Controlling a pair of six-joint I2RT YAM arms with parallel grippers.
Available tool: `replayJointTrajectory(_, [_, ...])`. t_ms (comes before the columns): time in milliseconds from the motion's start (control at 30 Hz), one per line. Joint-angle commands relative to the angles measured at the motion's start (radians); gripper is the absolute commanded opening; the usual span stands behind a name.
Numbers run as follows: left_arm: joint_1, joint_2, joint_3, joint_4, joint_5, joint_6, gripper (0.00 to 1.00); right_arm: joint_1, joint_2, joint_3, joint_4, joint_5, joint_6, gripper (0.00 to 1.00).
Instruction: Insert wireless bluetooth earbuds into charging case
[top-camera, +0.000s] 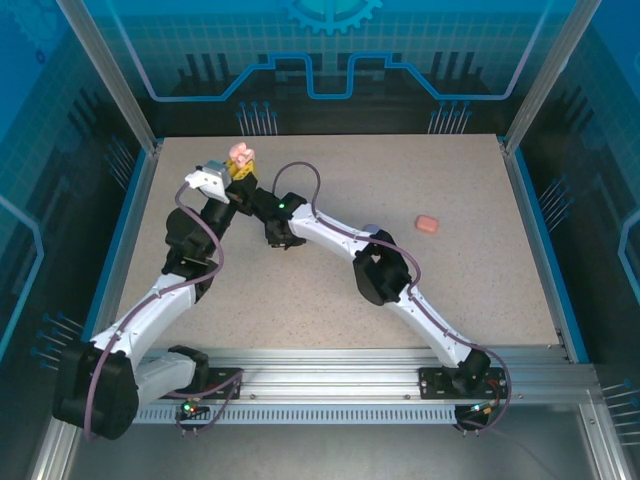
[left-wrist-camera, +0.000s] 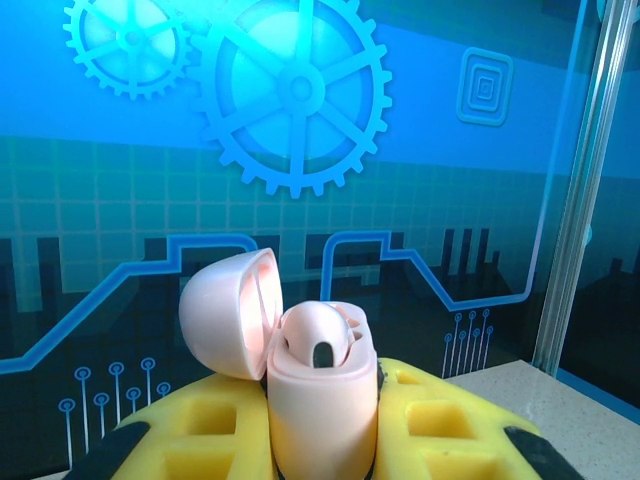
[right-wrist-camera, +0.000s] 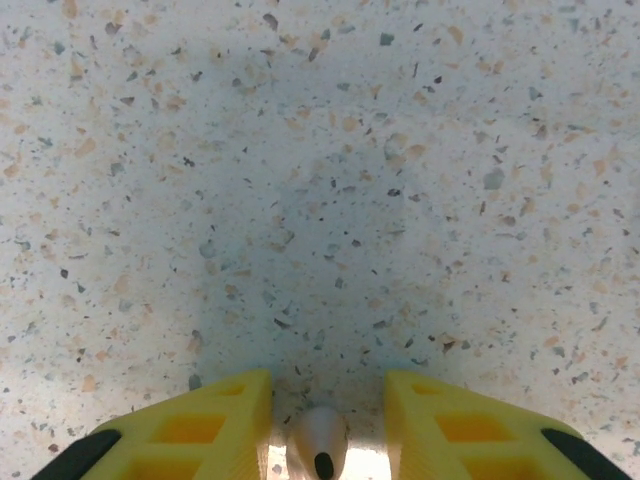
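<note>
Overhead, the left gripper (top-camera: 241, 163) is out at the far left of the table (top-camera: 450, 300) with a pale pink charging case (top-camera: 241, 151) between its jaws. The right gripper (top-camera: 273, 237) points down at the tabletop close beside it. A small coral-red object (top-camera: 427, 223), probably another case, lies well apart from both sets of jaws. From the left wrist, the jaws are clamped on the body of the pink case. It stands upright between them with its lid (left-wrist-camera: 228, 312) swung open to one side. A rounded pink form with a dark slot (left-wrist-camera: 322, 348) sits in the mouth, likely one bud already seated, though I cannot read the neighbouring socket. From the right wrist, a pale pink earbud (right-wrist-camera: 318, 442) stands between the jaws, deep toward their root, its dark tip facing up. A sliver of table shows on either side of it, so the jaws are somewhat apart, and I cannot tell whether they pinch it. By my reading the pink pair is half done: this bud has yet to reach the open case, and the lid has yet to close.
</note>
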Motion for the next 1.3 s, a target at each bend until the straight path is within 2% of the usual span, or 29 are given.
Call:
replayJointTrajectory(0, [0.010, -0.028, -0.013, 0.054, -0.010, -0.014, 0.00, 0.025, 0.043, 0.020, -0.040, 0.012, 0.009, 0.34])
replayJointTrajectory(100, [0.011, -0.028, -0.013, 0.058, -0.009, -0.018, 0.00, 0.029, 0.041, 0.016, -0.047, 0.020, 0.010, 0.32])
replayJointTrajectory(367, [0.011, -0.026, -0.013, 0.057, -0.004, -0.024, 0.00, 0.034, 0.024, -0.001, -0.042, 0.024, 0.016, 0.19])
replayJointTrajectory(600, [0.011, -0.028, -0.011, 0.051, 0.005, -0.030, 0.00, 0.021, -0.051, -0.067, -0.005, 0.028, 0.022, 0.14])
replayJointTrajectory(867, [0.011, -0.032, -0.002, 0.040, 0.041, -0.044, 0.00, -0.014, -0.261, -0.276, 0.127, 0.058, 0.029, 0.12])
replayJointTrajectory(1267, [0.011, 0.006, -0.006, 0.095, 0.196, -0.081, 0.00, -0.097, -0.638, -0.570, 0.285, 0.091, -0.009, 0.11])
